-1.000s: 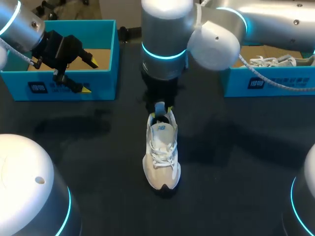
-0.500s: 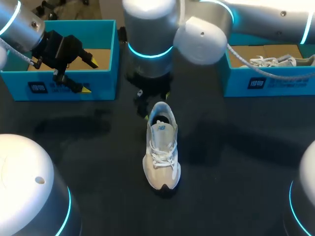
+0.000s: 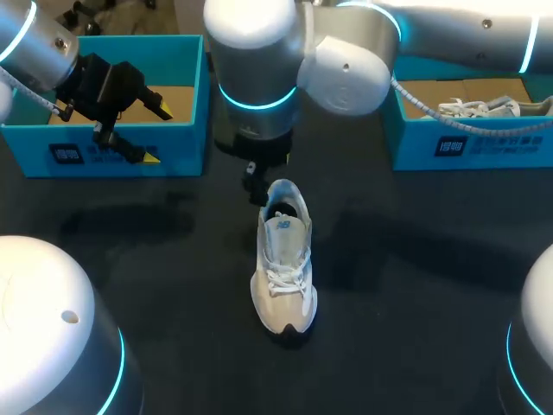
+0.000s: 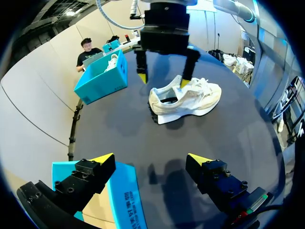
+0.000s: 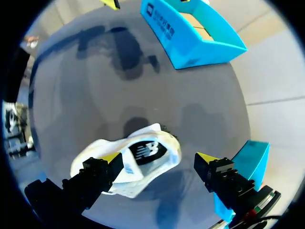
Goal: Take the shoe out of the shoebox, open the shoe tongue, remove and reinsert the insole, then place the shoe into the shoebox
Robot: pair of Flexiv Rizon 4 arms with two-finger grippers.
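A white shoe (image 3: 283, 259) stands upright on the dark table, toe toward the near edge. My right arm reaches past the middle, and its gripper (image 3: 257, 180) hangs open just above and behind the heel. From the right wrist, the shoe's heel and tongue (image 5: 138, 162) lie under the gripper (image 5: 158, 158), close to one finger and apart from the other. My left gripper (image 3: 130, 112) is open and empty over the left blue shoebox (image 3: 112, 151); its own camera looks past its fingers (image 4: 151, 160) at the shoe (image 4: 186, 98) and the right gripper (image 4: 164, 71).
A second blue shoebox (image 3: 471, 143) at the back right holds another white shoe (image 3: 484, 108). Both boxes stand along the far edge. The right arm's thick links hang over the space behind the shoe.
My right gripper has opened, let go of the shoe's heel opening, and shifted to the left. The shoe stays in place. My left arm has not moved.
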